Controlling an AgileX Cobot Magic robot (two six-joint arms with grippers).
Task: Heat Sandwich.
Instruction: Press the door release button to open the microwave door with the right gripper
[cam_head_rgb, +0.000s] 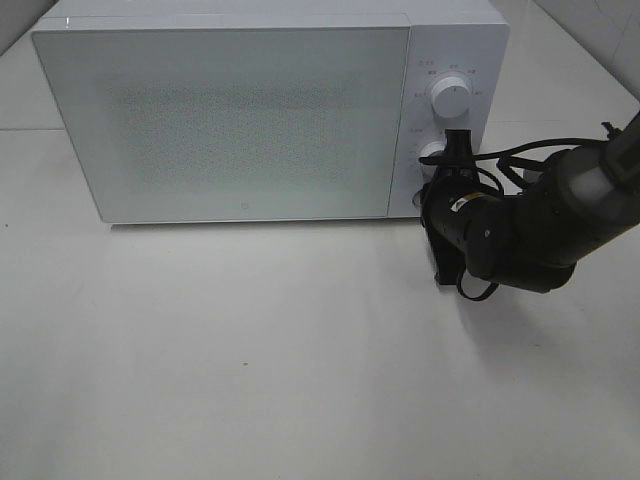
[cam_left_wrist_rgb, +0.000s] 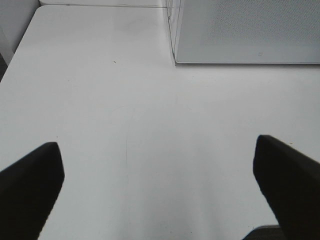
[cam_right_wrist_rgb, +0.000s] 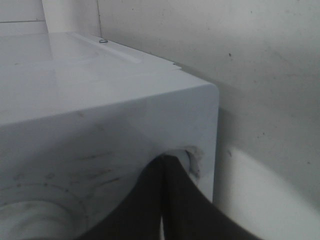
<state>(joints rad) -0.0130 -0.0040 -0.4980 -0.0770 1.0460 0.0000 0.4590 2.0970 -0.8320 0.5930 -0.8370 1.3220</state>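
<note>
The sandwich is out of view. A white microwave (cam_head_rgb: 230, 120) stands at the back of the table with its frosted door closed. My right gripper (cam_head_rgb: 458, 140) is shut, and its closed tips press against the round button below the lower knob (cam_head_rgb: 433, 153) on the control panel. In the right wrist view the dark fingers (cam_right_wrist_rgb: 170, 200) meet at that button (cam_right_wrist_rgb: 194, 159). The upper knob (cam_head_rgb: 452, 97) is untouched. My left gripper (cam_left_wrist_rgb: 159, 185) is open over bare table, nothing between its fingers (cam_left_wrist_rgb: 30, 185); it does not show in the exterior high view.
The right arm (cam_head_rgb: 560, 215) and its cables reach in from the right edge, in front of the microwave's right end. The left wrist view shows the microwave's lower corner (cam_left_wrist_rgb: 180, 55) ahead. White table (cam_head_rgb: 250, 360) spreads in front.
</note>
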